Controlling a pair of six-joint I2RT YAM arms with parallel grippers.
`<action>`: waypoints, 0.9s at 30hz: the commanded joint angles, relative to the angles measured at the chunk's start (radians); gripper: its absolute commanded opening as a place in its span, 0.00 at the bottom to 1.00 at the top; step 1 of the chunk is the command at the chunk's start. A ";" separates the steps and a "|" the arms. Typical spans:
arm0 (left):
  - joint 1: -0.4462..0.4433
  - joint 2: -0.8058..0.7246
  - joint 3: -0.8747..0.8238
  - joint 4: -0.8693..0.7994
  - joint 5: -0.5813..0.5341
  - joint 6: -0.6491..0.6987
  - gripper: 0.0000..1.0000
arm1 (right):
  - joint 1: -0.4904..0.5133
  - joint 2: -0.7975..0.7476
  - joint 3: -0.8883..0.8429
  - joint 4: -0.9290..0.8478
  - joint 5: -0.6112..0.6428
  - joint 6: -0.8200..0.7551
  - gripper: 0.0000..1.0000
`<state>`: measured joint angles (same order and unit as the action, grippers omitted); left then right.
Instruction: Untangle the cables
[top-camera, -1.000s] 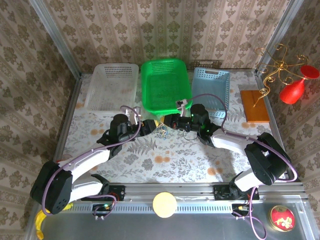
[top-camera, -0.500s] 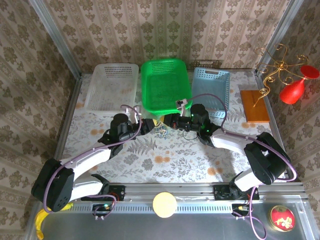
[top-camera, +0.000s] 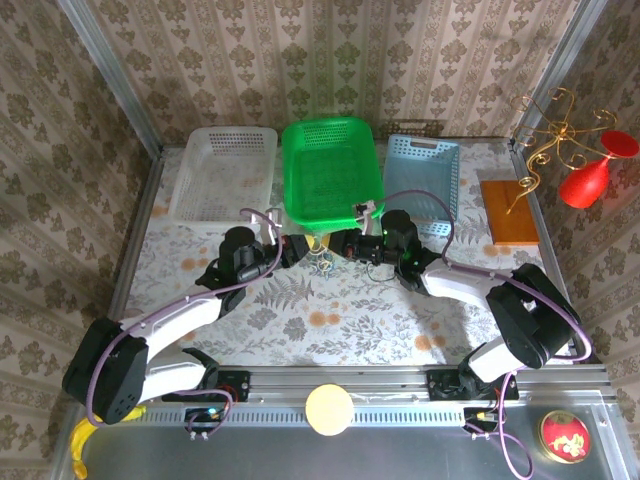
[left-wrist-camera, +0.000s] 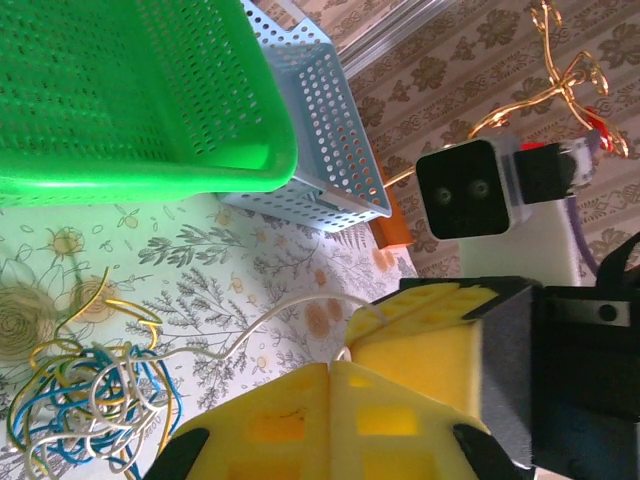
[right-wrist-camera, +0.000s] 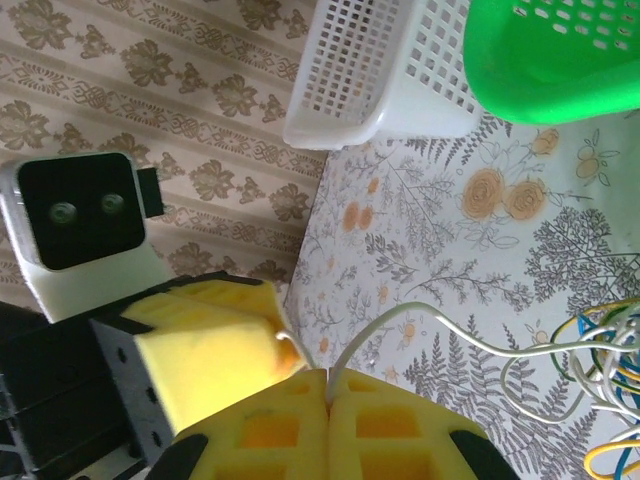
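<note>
The left gripper (left-wrist-camera: 330, 380) and right gripper (right-wrist-camera: 327, 386) are both pinching shut on one cream strand (right-wrist-camera: 420, 310), tip to tip, seemingly to draw it free. It is trailing back to the cables (left-wrist-camera: 85, 410), which are hanging bunched above the table (top-camera: 330, 312) just before the green basket (top-camera: 330, 170).

White arms (top-camera: 180, 315), black joints (top-camera: 105, 372), purple wiring (top-camera: 584, 335)

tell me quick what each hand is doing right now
left hand: closed, pinching the pale cable that leads off the tangle
right hand: closed, pinching a pale cable too
</note>
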<state>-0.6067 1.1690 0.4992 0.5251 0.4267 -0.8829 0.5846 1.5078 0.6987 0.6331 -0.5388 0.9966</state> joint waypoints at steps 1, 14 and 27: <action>-0.008 -0.050 0.027 0.064 0.008 0.002 0.00 | -0.003 0.020 -0.019 0.036 0.009 0.012 0.00; -0.013 -0.169 0.121 -0.037 -0.018 0.095 0.00 | 0.035 -0.015 -0.038 -0.094 0.022 -0.028 0.52; -0.019 -0.202 0.155 -0.183 -0.055 0.199 0.00 | 0.004 -0.319 0.121 -0.506 0.108 -0.196 0.60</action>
<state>-0.6159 0.9707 0.6243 0.3691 0.3767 -0.7280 0.5930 1.2201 0.7650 0.2180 -0.4553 0.8551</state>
